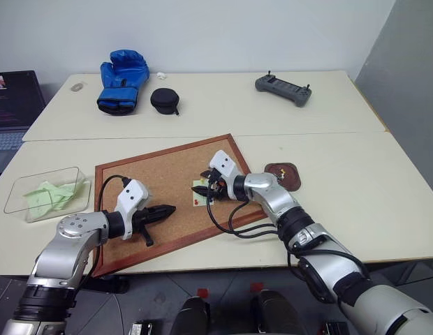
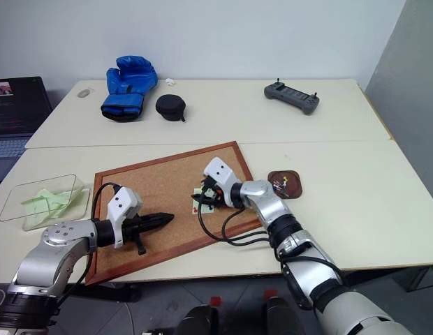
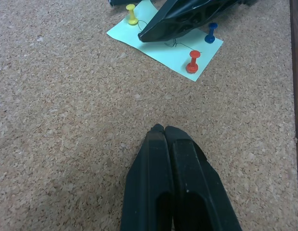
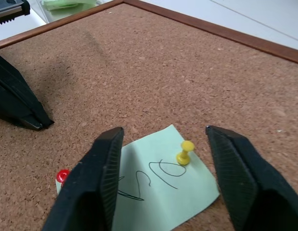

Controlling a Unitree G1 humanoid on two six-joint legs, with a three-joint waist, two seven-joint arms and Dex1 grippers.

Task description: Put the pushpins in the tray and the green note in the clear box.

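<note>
The right gripper (image 4: 163, 159) straddles a yellow plastic-headed pushpin (image 4: 185, 152) in the pale green paper note (image 4: 158, 192), jaws apart (the left gripper (image 3: 164, 131) pressed together).

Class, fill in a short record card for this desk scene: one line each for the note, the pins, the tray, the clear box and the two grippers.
green note: flat on the cork board, scribble on it
pushpins: yellow, red and blue stuck in the note
tray: on the table beside the board, some pins in it
clear box: beyond the board's other end, green slips inside
left gripper: shut, over bare cork
right gripper: open, fingers either side of the yellow pin
</note>
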